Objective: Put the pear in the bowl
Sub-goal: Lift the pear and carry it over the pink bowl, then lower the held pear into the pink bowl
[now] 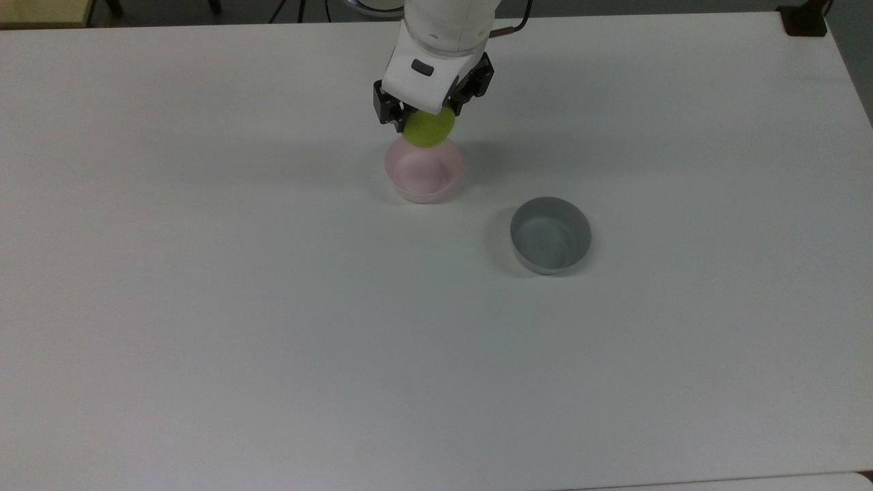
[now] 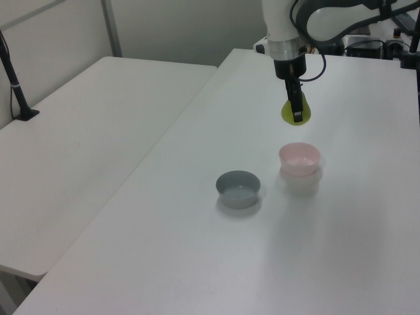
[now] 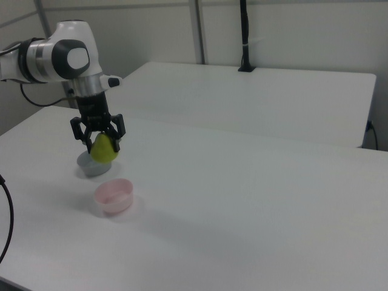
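I have the gripper (image 1: 428, 121) clamped on the pear (image 1: 428, 129), which hangs in the air over the far rim of the pink bowl (image 1: 423, 179) in the top view, with the grey bowl (image 1: 550, 235) standing apart on the table (image 1: 273, 307).

Top cam overhead; left, right cams oblique, sharing table (image 1: 204, 307).

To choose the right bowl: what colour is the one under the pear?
Pale pink bowl, clearest in the top view.
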You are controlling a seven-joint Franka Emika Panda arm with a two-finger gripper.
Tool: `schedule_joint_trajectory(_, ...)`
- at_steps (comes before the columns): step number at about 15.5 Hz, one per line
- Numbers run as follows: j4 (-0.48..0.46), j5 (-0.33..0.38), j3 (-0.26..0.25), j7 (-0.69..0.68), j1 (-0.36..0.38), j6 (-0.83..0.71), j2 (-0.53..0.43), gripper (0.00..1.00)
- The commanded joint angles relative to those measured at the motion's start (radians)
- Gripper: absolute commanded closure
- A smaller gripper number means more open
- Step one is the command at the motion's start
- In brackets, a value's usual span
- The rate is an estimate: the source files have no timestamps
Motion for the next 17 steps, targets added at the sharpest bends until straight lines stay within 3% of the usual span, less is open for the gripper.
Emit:
schedule_joint_trajectory(1,-0.006,0.015,0.025,-0.001,-0.021,-0.017,0.029,0.47)
schedule_joint_trajectory(11,-0.048,-0.018,0.027,-0.01,-0.021,0.008,0.148,0.46)
schedule_joint_trajectory(15,-0.046,-0.02,0.025,-0.002,-0.017,0.035,0.166,0.34)
schedule_joint_trajectory(17,-0.046,-0.02,0.025,0.004,-0.017,0.037,0.178,0.21)
